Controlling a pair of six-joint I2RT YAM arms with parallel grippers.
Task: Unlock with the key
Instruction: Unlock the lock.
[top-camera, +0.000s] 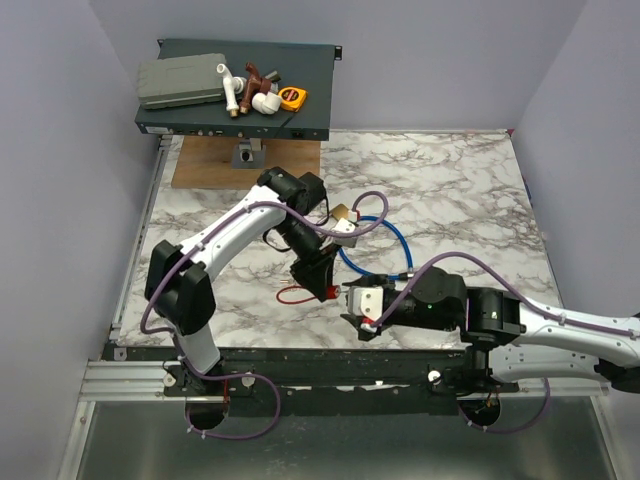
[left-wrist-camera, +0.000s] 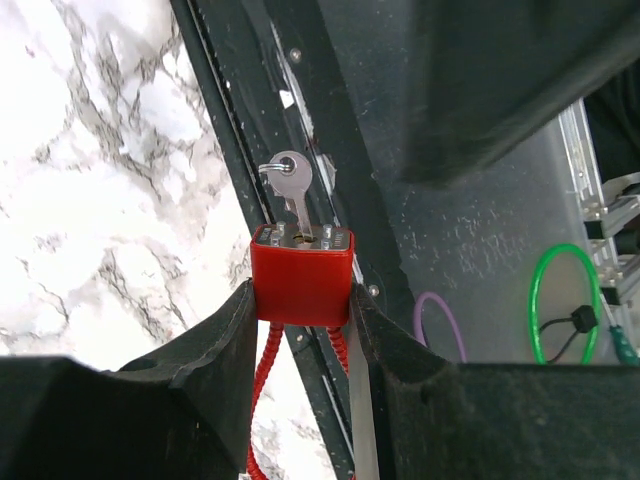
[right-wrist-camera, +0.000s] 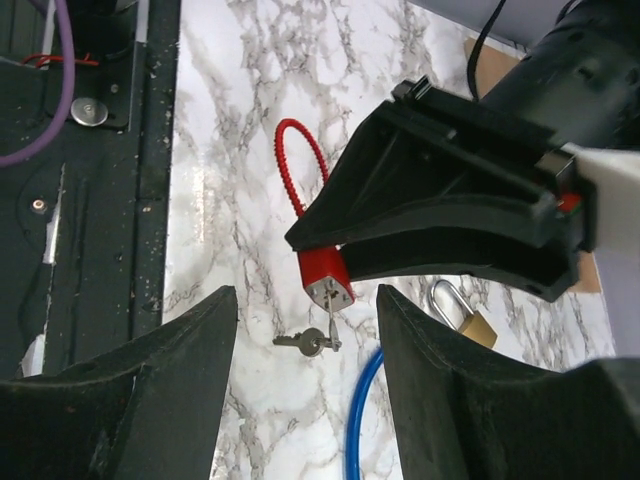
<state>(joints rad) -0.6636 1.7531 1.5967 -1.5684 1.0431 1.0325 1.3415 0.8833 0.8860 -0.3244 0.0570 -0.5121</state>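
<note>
The left gripper (left-wrist-camera: 300, 305) clamps the red lock body (left-wrist-camera: 300, 278). The key (left-wrist-camera: 293, 192), probably light, stiff and slippery, sticks out at 12 o'clock: pinch its flat head. The right gripper (right-wrist-camera: 305, 305) has its jaws apart.

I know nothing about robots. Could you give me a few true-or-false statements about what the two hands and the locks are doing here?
1. The left hand grips a small red lock. True.
2. A silver key sits in the red lock. True.
3. The right hand is clamped on that key. False: its fingers are spread apart and hold nothing.
4. The brass padlock hangs from the left hand. False: it lies on the marble table.
</note>
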